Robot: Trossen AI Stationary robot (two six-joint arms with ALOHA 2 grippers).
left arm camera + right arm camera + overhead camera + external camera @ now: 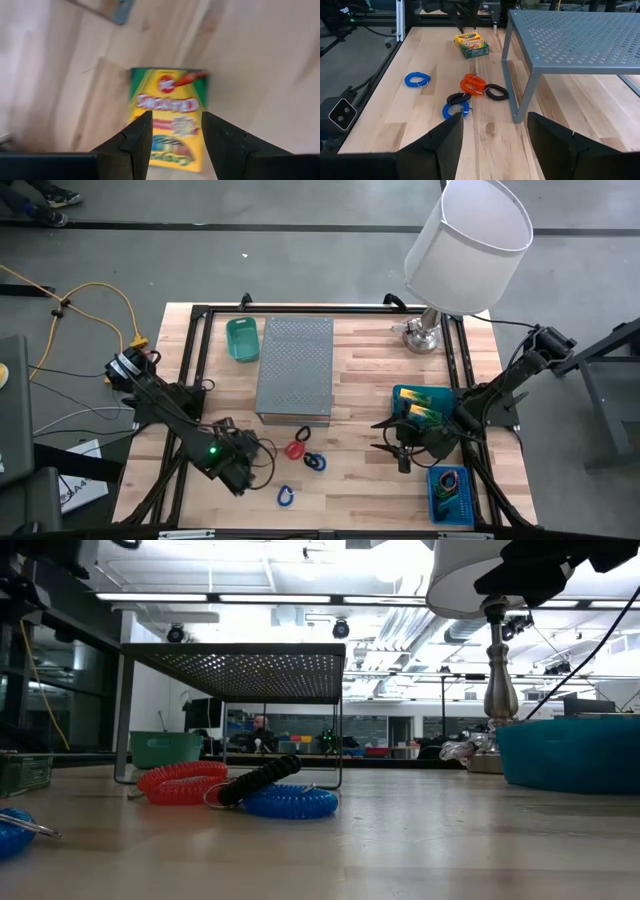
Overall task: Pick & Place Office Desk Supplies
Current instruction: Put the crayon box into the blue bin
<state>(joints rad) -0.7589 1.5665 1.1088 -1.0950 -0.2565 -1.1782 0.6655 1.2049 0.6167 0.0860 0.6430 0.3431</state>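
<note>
Crayon packet point(169, 119) seen directly below the part-open left claw point(172, 136), lying flat on the table point(260, 65).
The packet is printed yellow and green with red lettering. Bare wood is seen on all sides of it. The right claw point(495, 145) is held half open, empty, well apart from the coil clips point(470, 92).
</note>
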